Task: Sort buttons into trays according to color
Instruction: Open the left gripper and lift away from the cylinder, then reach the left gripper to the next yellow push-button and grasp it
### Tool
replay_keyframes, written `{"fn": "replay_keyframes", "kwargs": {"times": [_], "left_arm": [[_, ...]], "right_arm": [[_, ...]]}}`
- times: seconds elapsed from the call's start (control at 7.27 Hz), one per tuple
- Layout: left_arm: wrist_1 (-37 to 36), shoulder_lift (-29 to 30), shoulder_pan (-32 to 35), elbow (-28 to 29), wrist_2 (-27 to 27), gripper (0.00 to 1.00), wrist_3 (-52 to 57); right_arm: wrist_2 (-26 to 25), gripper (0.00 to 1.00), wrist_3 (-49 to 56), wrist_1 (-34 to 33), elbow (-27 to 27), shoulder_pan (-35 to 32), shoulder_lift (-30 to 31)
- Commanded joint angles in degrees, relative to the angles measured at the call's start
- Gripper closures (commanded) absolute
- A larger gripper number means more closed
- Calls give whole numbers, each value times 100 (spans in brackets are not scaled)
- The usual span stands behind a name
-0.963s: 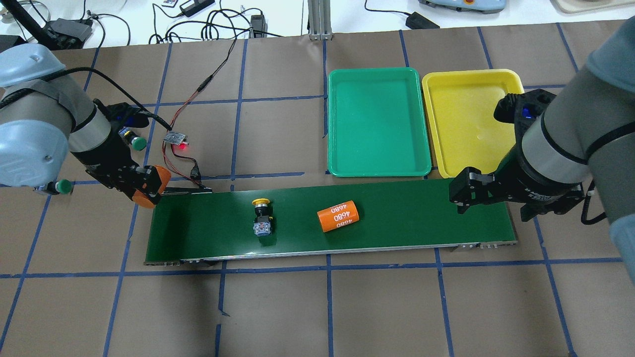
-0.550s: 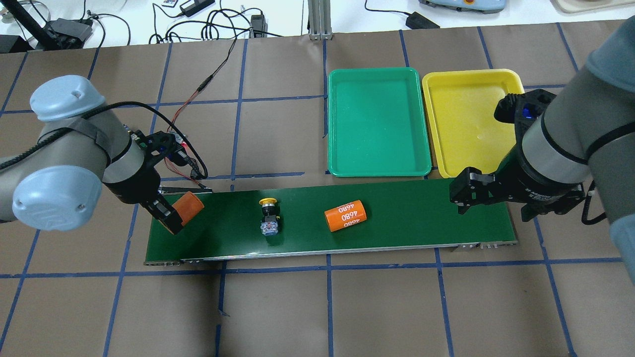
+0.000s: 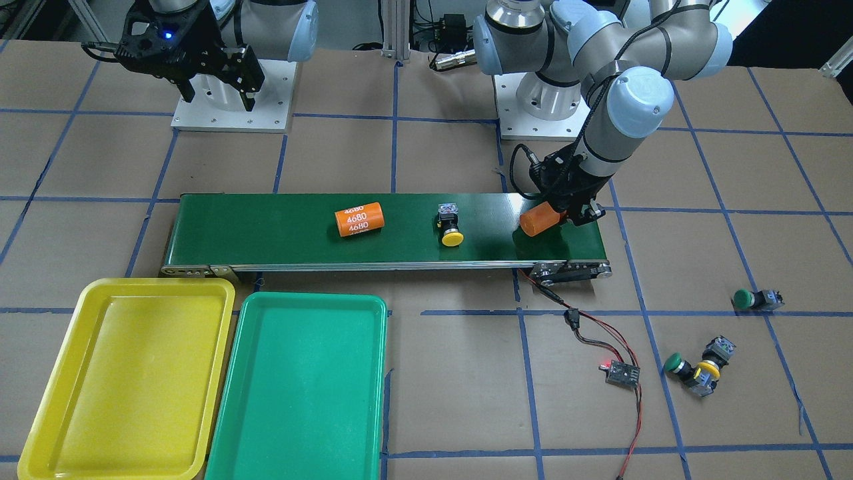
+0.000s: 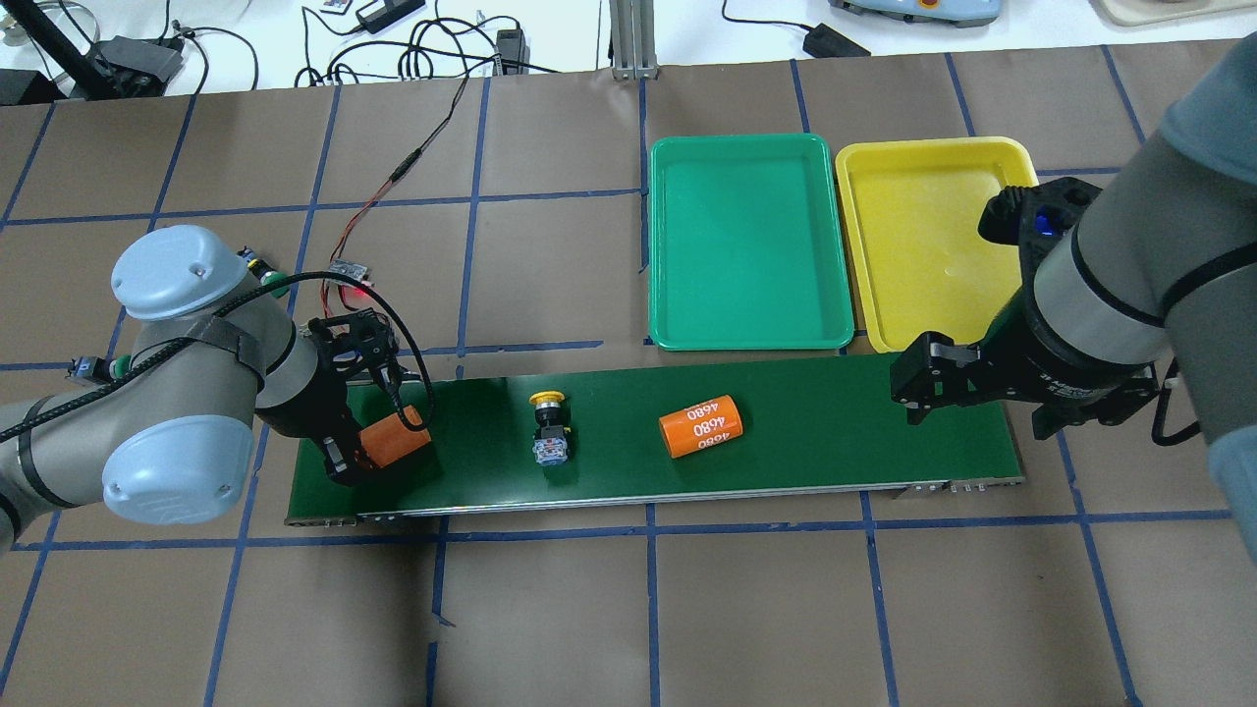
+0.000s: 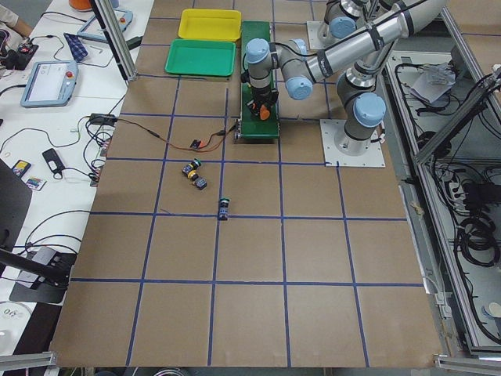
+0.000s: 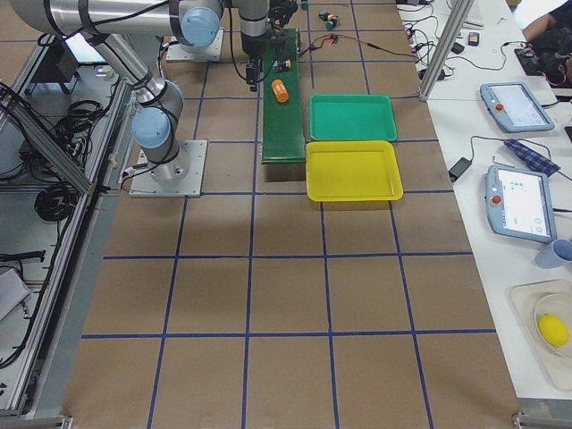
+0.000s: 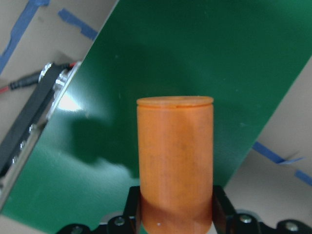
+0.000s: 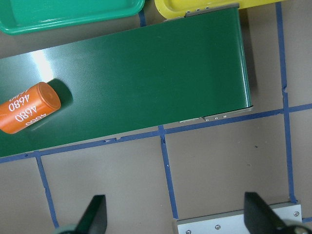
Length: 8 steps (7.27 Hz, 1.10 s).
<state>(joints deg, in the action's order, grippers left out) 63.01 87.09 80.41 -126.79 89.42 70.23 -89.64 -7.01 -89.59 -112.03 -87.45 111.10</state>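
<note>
One yellow button [image 4: 548,424] [image 3: 451,227] lies on its side on the dark-green belt [image 4: 825,432]. Off the belt's left end lie a green button [image 3: 753,299] and a touching pair, one green [image 3: 678,364] and one yellow [image 3: 708,371]. Both the green tray [image 4: 746,241] and the yellow tray [image 4: 923,236] hold nothing. My left gripper [image 4: 378,450] is shut on a plain orange cylinder [image 7: 174,161] [image 3: 541,219] just above the belt's left end. My right gripper [image 8: 176,214] [image 3: 218,90] hangs open over the belt's right end, holding nothing.
An orange cylinder marked 4680 [image 4: 700,425] [image 8: 27,109] lies on the belt right of the yellow button. A small circuit board [image 3: 622,373] with a red light and red-black wires lies beyond the belt's left end, near the loose buttons.
My left arm has swung the plain orange cylinder from beside the belt's left end to over the belt. The yellow button and the 4680 cylinder have drifted right. The right arm is still.
</note>
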Motion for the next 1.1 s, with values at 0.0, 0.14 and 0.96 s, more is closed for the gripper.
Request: {"fn": "replay_keyframes", "kwargs": {"times": [0.0, 0.14, 0.96], "left_arm": [[-87, -86, -25, 119, -240, 0, -10], [-69, -130, -164, 416, -250, 0, -1], [19, 2378, -1834, 3042, -180, 0, 960]], "right_arm": [[-1, 0, 6, -6, -3, 0, 0], [25, 0, -20, -6, -3, 0, 0], [16, 0, -20, -103, 15, 0, -114]]}}
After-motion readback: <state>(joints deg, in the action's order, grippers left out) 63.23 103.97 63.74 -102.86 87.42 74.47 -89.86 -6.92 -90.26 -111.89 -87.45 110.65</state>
